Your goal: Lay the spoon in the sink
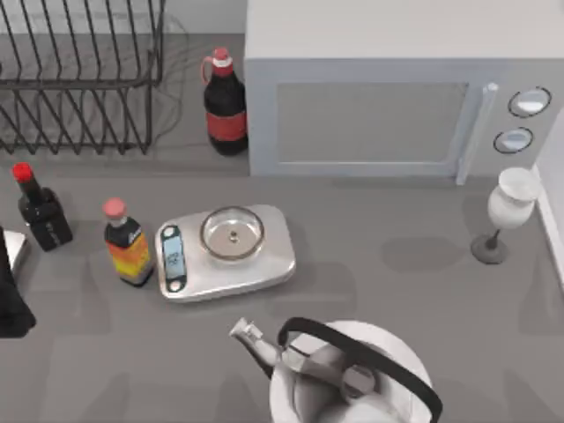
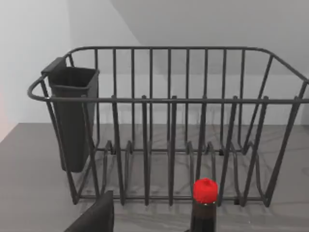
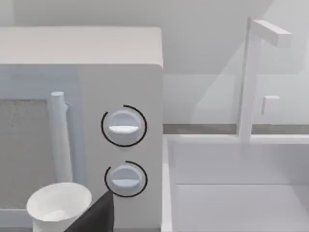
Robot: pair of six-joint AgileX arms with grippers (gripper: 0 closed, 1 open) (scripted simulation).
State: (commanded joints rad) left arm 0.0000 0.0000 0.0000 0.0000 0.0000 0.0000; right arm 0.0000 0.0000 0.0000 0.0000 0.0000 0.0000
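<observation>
Top view: the microwave (image 1: pixel 388 97) stands at the back of the surface (image 1: pixel 397 282). A pale strip of the sink (image 1: pixel 553 198) is cut off by the frame's right edge, just right of the microwave. Where the spoon lies I cannot tell. A white goblet (image 1: pixel 509 211) stands in front of the microwave's dials, near the sink. A cola bottle (image 1: pixel 225 101) stands just left of the microwave, and a wire rack (image 1: pixel 79 79) farther left is cropped at the top. A scale (image 1: pixel 225 251) sits in front and to the left of the microwave, and a kettle (image 1: pixel 352 379) in front is cut off by the lower edge.

The left arm (image 1: pixel 11 300) is a dark shape at the left edge, far from the microwave. Only a dark corner of the left pincer (image 2: pixel 94 217) shows, facing the rack; spread or pressed together, I cannot tell. The right pincer (image 3: pixel 94 215) is likewise a dark sliver before the microwave's dials, beside the sink; I cannot tell its state either.
</observation>
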